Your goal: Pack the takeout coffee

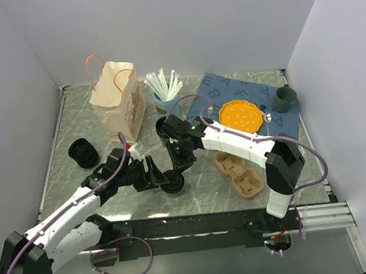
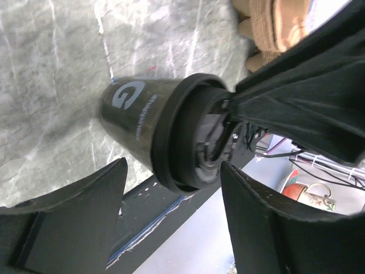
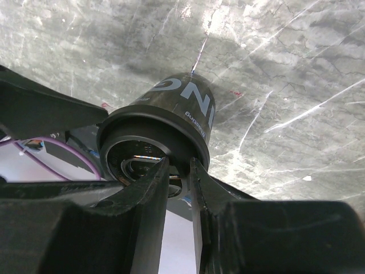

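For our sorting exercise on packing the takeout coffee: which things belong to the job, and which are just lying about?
Job: lidded black cup, probably paper bag, cup carrier.
Lying about: lidless black cup, straw cup, orange plate, grey-green mug.

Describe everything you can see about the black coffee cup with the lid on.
The coffee cup is small and glossy black, with pale grey lettering on its side and a black plastic lid pressed on. It appears to stand upright near the near edge of the marble table. The right end effector pinches the lid's rim from above. The left end effector is open, its fingers flanking the cup without clearly touching it.
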`<state>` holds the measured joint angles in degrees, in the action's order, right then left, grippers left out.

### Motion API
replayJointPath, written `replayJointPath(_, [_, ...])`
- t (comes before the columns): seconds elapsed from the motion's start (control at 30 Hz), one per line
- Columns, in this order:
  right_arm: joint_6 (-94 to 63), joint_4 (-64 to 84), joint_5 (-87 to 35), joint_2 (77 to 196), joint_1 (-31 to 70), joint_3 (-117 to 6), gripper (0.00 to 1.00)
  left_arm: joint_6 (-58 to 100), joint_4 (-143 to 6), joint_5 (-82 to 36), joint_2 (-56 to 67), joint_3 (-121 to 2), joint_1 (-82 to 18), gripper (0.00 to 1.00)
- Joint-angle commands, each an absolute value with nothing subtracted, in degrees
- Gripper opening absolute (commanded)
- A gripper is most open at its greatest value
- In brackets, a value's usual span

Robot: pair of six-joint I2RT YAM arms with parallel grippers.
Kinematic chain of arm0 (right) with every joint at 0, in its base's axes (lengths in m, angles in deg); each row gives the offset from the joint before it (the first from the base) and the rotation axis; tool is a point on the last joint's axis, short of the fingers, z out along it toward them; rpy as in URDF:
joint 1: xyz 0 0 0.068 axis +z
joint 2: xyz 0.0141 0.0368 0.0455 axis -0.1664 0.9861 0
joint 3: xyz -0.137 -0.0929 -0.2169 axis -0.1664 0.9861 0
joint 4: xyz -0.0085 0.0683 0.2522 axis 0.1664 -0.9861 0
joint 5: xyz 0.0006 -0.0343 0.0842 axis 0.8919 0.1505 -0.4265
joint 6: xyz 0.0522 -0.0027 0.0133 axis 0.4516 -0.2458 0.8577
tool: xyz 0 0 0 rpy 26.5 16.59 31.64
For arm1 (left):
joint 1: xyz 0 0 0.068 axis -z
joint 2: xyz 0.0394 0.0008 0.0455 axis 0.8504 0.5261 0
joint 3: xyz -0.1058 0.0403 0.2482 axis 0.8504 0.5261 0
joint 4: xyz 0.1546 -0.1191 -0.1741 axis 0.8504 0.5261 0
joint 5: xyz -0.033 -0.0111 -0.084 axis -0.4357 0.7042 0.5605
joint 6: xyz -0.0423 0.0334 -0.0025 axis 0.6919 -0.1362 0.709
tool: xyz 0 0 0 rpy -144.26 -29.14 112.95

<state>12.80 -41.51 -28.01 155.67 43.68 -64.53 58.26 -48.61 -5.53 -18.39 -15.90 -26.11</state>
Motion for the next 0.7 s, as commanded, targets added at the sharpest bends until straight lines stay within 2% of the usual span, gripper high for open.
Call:
replayJointPath(0.0, [13.55, -40.88, -27.65, 154.9, 44.04, -65.71, 0.29, 59.34, -51.67, -7.03, -17.17, -14.04, -25.47, 0.7])
replayJointPath(0.23, [12.76, -36.31, -30.02, 152.79, 44.04, -59.74, 0.31, 60.13, -52.9, -10.54, -17.95, -11.41, -25.38, 0.57])
replayJointPath(0.57, [11.62, -35.34, -30.82, 151.74, 43.95, -57.62, 0.31, 60.13, -54.39, -12.22, -14.79, -10.7, -25.38, 0.52])
replayJointPath(0.67, [10.47, -34.03, -33.36, 149.37, 43.34, -57.89, 0.35, 59.96, -54.22, -12.57, -14.7, -10.52, -25.38, 0.52])
